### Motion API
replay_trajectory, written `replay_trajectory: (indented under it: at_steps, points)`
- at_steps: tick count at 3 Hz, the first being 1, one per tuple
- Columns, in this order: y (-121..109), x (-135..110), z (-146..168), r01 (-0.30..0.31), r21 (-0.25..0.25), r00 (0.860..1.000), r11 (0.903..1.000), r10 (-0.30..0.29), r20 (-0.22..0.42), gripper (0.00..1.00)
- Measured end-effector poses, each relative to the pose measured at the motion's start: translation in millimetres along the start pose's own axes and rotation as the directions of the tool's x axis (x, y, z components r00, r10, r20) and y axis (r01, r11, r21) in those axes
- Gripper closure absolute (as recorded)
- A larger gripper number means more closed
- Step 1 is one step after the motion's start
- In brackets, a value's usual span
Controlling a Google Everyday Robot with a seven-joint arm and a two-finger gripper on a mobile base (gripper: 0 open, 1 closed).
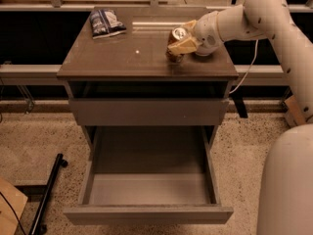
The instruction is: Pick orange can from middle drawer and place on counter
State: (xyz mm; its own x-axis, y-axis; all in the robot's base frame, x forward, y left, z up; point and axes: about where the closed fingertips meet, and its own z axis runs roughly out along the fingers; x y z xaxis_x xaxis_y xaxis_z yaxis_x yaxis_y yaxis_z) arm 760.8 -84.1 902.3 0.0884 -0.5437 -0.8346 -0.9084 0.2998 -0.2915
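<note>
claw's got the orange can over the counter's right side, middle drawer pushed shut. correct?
Correct. The middle drawer is shut, not pulled open; the camera view shows it. The rest holds: the claw grips the orange can over the right side of the counter.

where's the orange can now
In the camera view, the orange can is held by the gripper at the right of the counter, right of the snack bag.

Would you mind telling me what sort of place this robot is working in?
Probably a robotics test lab: a lone cabinet with its drawer open, a speckled hard floor, and the claw holding a can at the counter's right side.
</note>
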Motion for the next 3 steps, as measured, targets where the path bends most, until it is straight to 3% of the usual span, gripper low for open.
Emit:
replay_trajectory:
  at_steps: [1,3]
  points:
    - [-2.6,4.9,1.0,0.007,-0.034,0.998,0.9994,-0.01,-0.069,1.0]
    - [-9.7,-4.5,-4.4,0.056,-0.062,0.99,0.9965,-0.063,-0.126,0.57]
